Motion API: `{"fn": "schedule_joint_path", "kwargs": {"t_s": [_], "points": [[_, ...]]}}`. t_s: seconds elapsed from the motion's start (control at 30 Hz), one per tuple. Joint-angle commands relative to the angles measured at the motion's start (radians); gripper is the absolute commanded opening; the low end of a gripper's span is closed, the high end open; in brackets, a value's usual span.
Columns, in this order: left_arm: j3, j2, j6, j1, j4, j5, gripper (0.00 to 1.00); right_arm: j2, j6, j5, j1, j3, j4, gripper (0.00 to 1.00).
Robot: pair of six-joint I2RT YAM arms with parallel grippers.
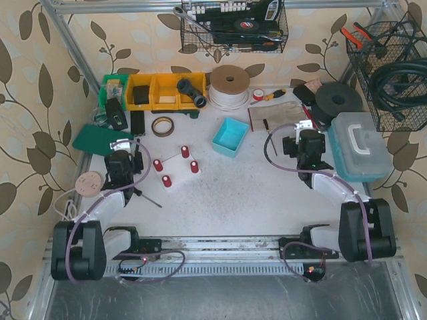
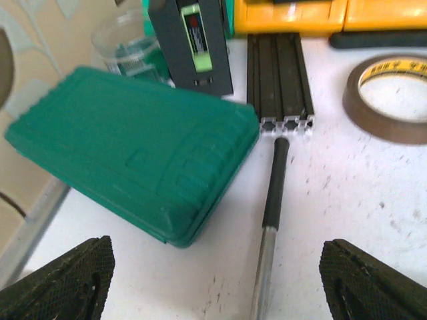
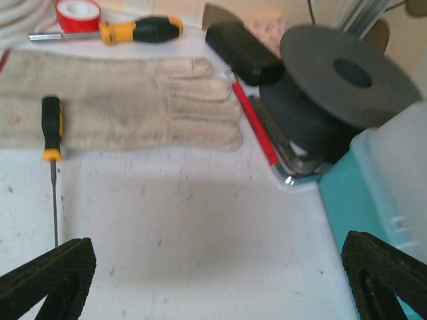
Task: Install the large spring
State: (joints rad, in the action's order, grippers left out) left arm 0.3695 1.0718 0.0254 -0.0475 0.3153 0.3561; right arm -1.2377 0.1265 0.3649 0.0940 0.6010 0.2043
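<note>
Two claws hang empty over the desk, jaws wide apart: left claw above a metal rod beside a green case, right claw near a work glove. Between the arms sits a white block with four red pegs. The large spring cannot be picked out.

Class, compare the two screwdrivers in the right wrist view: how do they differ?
The far screwdriver has a thick handle and lies crosswise beside the red tape; the near screwdriver is slim and lies lengthwise, handle on the glove. Both have black-and-yellow handles.
</note>
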Motion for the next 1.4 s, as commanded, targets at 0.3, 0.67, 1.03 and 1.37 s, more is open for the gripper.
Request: {"fn": "schedule_joint_path", "kwargs": {"t_s": [0.3,0.67,1.03,1.37], "points": [[-0.058,0.235,-0.023,0.062,0.424,-0.131,0.88,-0.055,-0.010,-0.271,-0.109,-0.109,0.299,0.99],[-0.170,0.355,-0.055,0.062,0.718,-0.056,0.89,-0.152,-0.043,-0.255,-0.116,-0.222,0.527,0.99],[-0.069,0.404,-0.042,0.061,0.561,-0.083,0.91,-0.264,-0.028,-0.284,-0.114,-0.239,0.642,1.00],[-0.010,0.417,0.001,0.020,0.468,-0.065,0.91,-0.266,-0.025,-0.271,-0.106,-0.237,0.640,1.00]]}}
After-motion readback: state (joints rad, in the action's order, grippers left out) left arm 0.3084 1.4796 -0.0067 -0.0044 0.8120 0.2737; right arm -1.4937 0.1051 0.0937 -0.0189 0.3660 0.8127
